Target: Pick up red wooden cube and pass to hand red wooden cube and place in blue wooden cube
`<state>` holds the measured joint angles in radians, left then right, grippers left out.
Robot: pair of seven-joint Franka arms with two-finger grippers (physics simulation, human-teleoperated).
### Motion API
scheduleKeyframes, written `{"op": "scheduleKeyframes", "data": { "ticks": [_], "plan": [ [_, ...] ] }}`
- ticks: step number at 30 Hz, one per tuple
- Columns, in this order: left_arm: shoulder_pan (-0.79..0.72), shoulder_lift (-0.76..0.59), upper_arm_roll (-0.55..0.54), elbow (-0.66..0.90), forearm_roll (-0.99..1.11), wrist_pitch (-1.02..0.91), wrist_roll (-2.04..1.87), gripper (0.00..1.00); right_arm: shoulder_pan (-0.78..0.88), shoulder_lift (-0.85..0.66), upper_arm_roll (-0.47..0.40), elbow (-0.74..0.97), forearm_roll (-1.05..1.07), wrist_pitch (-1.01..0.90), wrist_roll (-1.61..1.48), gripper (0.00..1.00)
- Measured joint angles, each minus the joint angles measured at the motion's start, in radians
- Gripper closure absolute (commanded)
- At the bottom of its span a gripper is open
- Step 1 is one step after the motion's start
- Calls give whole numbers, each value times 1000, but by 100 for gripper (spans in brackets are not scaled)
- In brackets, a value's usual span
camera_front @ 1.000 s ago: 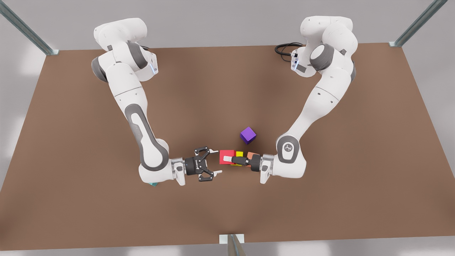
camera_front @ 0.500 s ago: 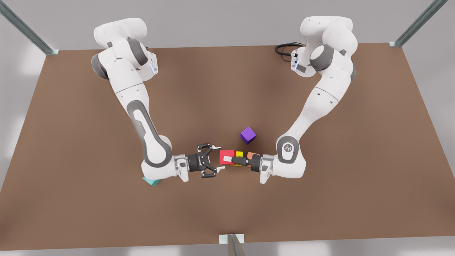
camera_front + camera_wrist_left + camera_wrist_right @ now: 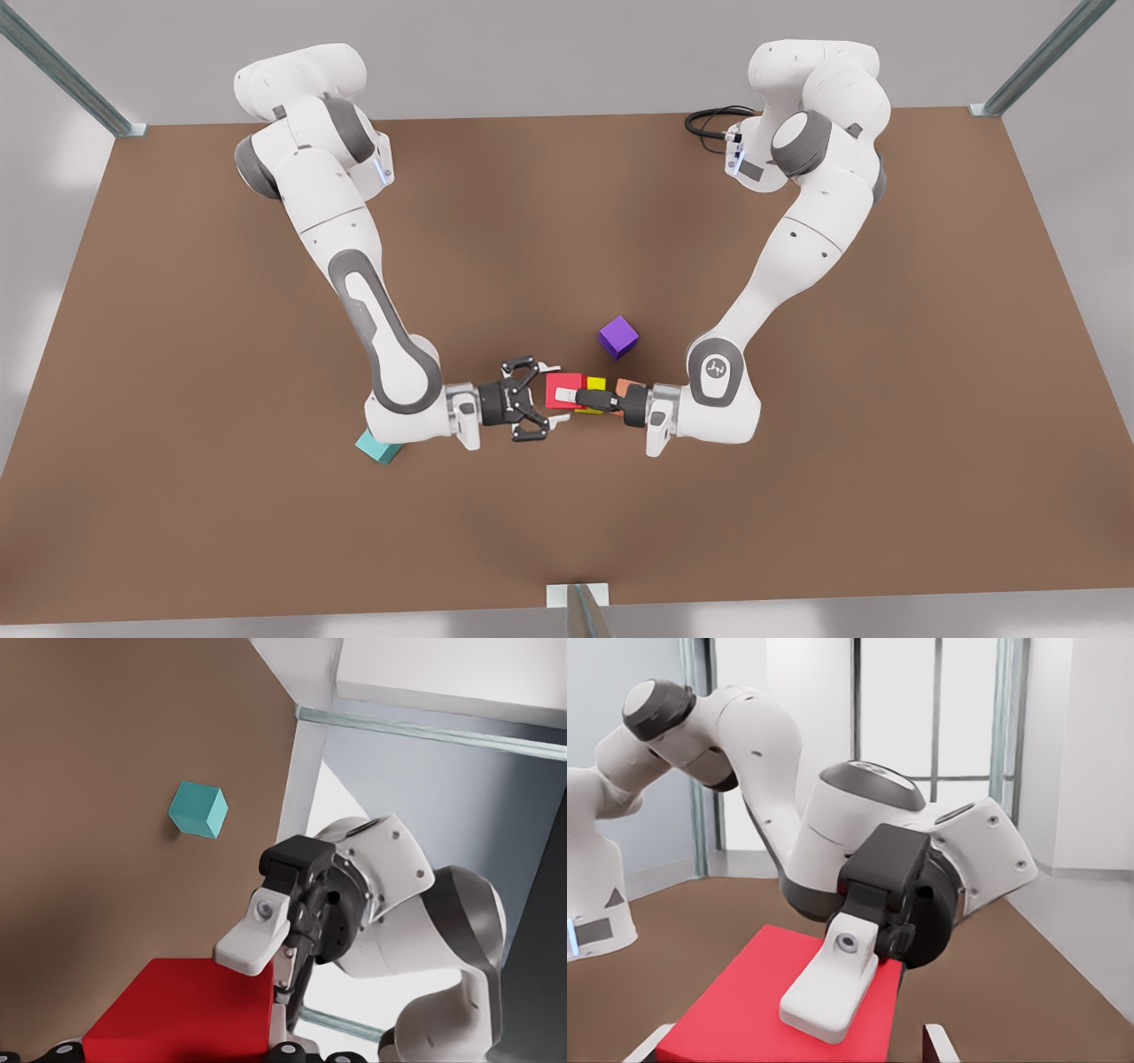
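1. The brown counter carries both arms. They reach in from the far edge and meet nose to nose near its middle.
2. The left gripper, on the front view's right, is clamped on the red wooden cube. One white finger lies across the cube's upper face.
3. The right gripper is the skeletal hand that will receive the cube, and it comes in from the front view's left. Its white fingertips are spread apart on either side of the cube's free end, and do not look to be pressing on it yet.
4. The blue wooden cube sits well apart on the counter, beside the right arm's elbow.
5. The purple cube, yellow cube and peach cube lie close by the handover.
6. The step in hand looks like the pass. Next, the right gripper should close squarely on the cube before the left gripper lets go. Then the cube gets carried over to the blue one.
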<state>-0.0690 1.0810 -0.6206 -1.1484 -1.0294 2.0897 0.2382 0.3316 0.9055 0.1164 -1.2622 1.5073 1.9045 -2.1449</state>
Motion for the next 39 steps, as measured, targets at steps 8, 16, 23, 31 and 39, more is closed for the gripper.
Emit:
{"op": "scheduleKeyframes", "data": {
  "ticks": [8,16,23,31,39],
  "plan": [
    [0,4,0,1,-2,1,5,36,9,18,1,0,6,10,-2,0],
    [-1,2,0,1,-2,3,8,36,18,32,1,3,18,14,-3,39],
    [-2,4,0,1,-14,1,19,0,18,32,1,3,19,14,-2,39],
    [119,-5,3,0,33,-41,26,0,14,32,-4,5,13,13,-1,39],
    [573,-245,-8,2,470,-468,6,0,-91,18,-224,112,-556,-16,48,39]
  ]
}}
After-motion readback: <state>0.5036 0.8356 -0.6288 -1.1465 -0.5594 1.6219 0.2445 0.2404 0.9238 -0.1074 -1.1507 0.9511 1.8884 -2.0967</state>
